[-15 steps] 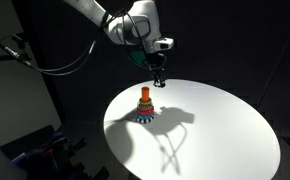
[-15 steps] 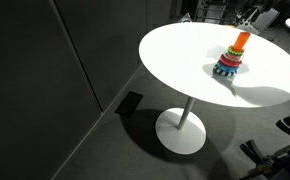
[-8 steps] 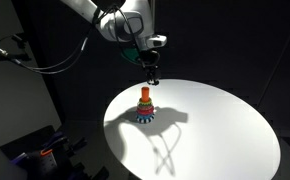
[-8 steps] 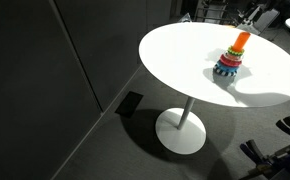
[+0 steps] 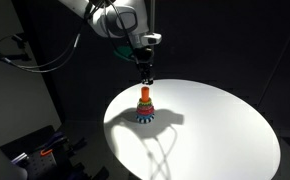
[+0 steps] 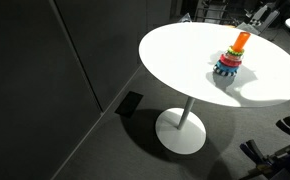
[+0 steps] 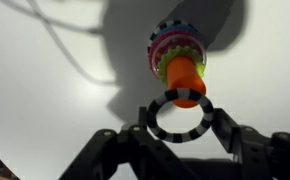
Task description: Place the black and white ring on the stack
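The stack stands on the round white table, with an upright orange peg, coloured rings and a bluish bottom. It also shows in an exterior view and in the wrist view. My gripper is shut on the black and white ring, which hangs between the fingers just over the orange peg's top. In an exterior view the gripper hovers directly above the stack.
The table stands on a single white pedestal foot on a dark floor. Dark walls surround it. Equipment and cables sit low beside the table. The arm's shadow falls across the tabletop.
My gripper has moved with the ring from beside the stack to a spot directly above the peg. The stack has not moved.
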Robot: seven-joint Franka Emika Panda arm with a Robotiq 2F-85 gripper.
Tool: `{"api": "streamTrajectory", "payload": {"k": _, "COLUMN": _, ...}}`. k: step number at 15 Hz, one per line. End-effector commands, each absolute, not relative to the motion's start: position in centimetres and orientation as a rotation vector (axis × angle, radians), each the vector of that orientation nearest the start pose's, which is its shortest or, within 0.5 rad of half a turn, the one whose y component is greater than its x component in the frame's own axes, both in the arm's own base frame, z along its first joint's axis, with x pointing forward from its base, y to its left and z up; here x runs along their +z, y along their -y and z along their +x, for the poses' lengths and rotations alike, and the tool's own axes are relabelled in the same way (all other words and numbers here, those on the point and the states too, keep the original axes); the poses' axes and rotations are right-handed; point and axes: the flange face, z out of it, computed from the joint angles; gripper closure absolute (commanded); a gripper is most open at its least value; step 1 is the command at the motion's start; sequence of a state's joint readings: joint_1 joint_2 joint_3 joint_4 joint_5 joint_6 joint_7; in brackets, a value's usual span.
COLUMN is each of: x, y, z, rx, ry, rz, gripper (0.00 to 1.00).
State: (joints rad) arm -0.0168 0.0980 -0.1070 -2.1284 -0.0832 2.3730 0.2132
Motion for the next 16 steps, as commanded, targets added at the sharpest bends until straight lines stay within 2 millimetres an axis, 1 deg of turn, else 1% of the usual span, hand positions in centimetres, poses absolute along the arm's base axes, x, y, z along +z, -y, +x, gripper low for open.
{"api": "streamTrajectory", "payload": {"k": 1, "x": 37.7, "y": 7.0, "z": 55.4, "rx": -0.228, "ry": -0.413, "rz": -3.171, "gripper": 0.59}}
{"api": "streamTrajectory", "payload": {"k": 4, "x": 36.5, "y": 6.7, "z": 55.3, "rx": -0.237, "ry": -0.417, "rz": -3.176, "gripper": 0.59}}
{"api": "streamTrajectory", "payload": {"k": 10, "x": 36.4, "y": 6.4, "z": 55.4, "rx": -0.343, "ry": -0.404, "rz": -3.169, "gripper": 0.59}}
{"api": "streamTrajectory", "payload": {"k": 16, "x": 35.7, "y": 6.5, "z": 55.7, "rx": -0.352, "ry": -0.399, "rz": -3.167, "gripper": 0.59}}
